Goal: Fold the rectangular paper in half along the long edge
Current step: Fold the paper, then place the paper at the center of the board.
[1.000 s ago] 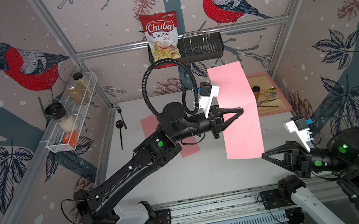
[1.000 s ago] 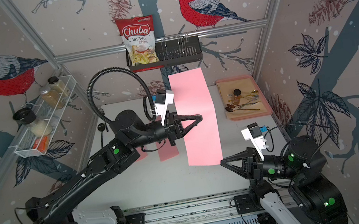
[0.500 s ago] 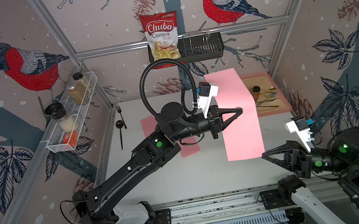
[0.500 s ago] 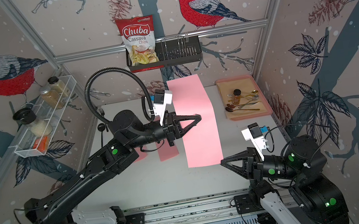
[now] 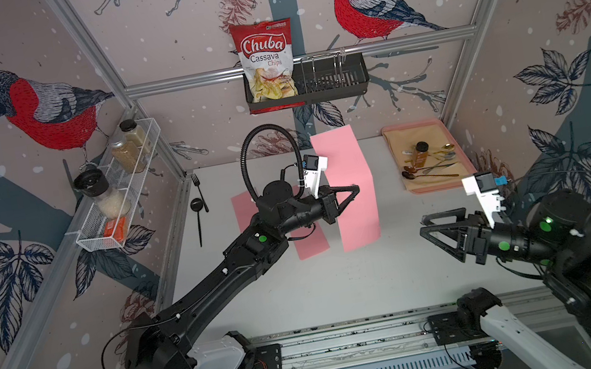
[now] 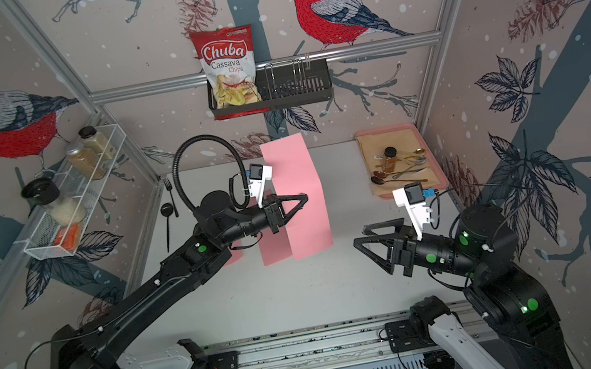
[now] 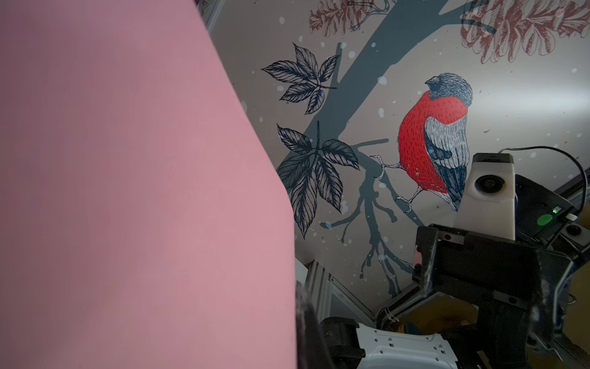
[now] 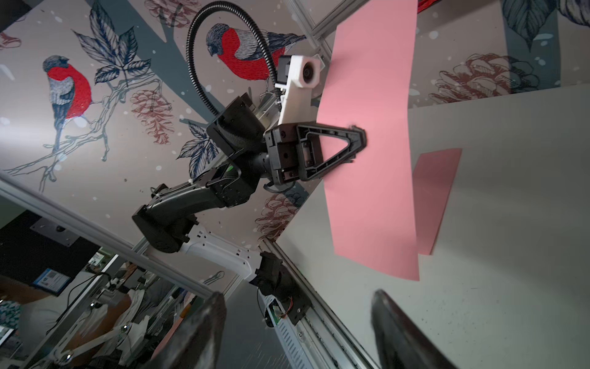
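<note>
Right wrist view: left gripper (image 8: 359,140) pinches the paper (image 8: 376,198) in air, folded; the right gripper (image 5: 423,226) stands open, apart. Next, I think, the left gripper must lay the paper on the table and let go.

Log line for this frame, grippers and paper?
left gripper: shut on pink paper, aloft | right gripper: open, empty | other pink sheet: on table

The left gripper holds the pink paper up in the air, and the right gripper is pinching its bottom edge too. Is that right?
Not quite. The left gripper does hold the pink paper up in the air, but the right gripper is not pinching it: it is open and clear of the paper. Both top views show the gap.
</note>
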Controlling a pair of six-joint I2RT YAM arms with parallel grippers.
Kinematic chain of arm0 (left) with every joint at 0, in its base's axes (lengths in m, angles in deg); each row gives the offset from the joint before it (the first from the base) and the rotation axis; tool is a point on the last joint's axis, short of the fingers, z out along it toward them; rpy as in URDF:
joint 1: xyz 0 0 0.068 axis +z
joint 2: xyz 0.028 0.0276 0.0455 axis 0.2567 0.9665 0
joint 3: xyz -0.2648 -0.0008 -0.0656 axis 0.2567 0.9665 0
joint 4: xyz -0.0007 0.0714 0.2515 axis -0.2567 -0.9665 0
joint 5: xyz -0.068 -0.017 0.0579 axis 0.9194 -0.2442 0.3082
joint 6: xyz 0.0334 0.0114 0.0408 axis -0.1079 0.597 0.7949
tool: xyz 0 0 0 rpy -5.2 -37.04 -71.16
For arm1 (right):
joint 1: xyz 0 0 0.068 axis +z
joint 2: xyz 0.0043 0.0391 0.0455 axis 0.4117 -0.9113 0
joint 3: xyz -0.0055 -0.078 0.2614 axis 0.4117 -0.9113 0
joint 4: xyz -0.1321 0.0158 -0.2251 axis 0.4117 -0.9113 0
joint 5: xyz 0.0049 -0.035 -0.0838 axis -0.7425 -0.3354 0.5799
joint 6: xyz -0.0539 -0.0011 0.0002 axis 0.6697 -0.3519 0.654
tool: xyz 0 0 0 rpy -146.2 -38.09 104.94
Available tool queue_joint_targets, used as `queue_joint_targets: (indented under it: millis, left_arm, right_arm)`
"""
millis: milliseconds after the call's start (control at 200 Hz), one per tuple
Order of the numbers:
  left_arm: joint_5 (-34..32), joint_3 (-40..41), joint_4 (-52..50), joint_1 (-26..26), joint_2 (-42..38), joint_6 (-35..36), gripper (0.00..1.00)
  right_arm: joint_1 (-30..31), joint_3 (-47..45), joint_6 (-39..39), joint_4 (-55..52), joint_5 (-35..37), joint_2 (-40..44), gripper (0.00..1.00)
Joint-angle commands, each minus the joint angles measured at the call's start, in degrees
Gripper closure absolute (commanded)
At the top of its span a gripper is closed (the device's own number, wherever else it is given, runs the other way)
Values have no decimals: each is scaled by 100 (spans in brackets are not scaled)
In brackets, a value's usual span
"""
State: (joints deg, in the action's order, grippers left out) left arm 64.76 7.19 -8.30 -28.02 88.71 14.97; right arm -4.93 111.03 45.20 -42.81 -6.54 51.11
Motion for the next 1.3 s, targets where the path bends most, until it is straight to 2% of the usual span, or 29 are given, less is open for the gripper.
queue_joint_targets:
  millis: [0, 140, 315, 445, 605, 720, 760, 906, 1026, 1101, 1116, 1126, 1136, 1291]
  left_arm:
    - [106, 283, 813, 159, 222, -261, 100]
    - [258, 660, 1481, 420, 850, -508, 100]
    - [617, 772, 2687, 583, 2002, -772, 100]
    - [722, 493, 2969, 656, 2905, -841, 100]
    - [1079, -23, 3808, 880, 4232, -1444, 100]
    - [1145, -485, 3779, 1006, 4996, -1570, 99]
    - [1169, -645, 3659, 1036, 5205, -1554, 94]
    - [1170, -1006, 3218, 1116, 5625, -1499, 62]
    - [1007, -1150, 2438, 1121, 5578, -1092, 45]
    - [841, -1230, 1855, 1125, 5477, -797, 24]
    - [798, -1242, 1717, 1125, 5453, -748, 18]
    - [784, -1257, 1625, 1125, 5442, -697, 8]
    - [756, -1281, 1536, 1125, 5425, -657, 4]
    - [29, -1692, -214, 1125, 5255, 7, 2]
  right_arm:
    - [5, -354, -28, 890, 949, -225, 29]
    - [5, -899, -143, 1462, 1681, -488, 29]
    - [55, -1263, 23, 1423, 2432, -822, 30]
    - [123, -1459, -40, 1491, 2498, -865, 31]
    - [181, -1567, -30, 1451, 2481, -828, 31]
    - [202, -1596, -2, 1376, 2470, -793, 31]
    - [215, -1594, 21, 1362, 2447, -777, 31]
    - [220, -1490, 94, 1263, 2382, -708, 32]
    - [220, -1441, 130, 1198, 2404, -655, 32]
    - [219, -1433, 154, 1155, 2452, -639, 32]
    - [218, -1429, 164, 1146, 2452, -642, 32]
    - [216, -1425, 165, 1139, 2452, -640, 32]
    - [218, -1427, 172, 1137, 2452, -638, 32]
    - [217, -1379, 165, 1149, 2470, -648, 31]
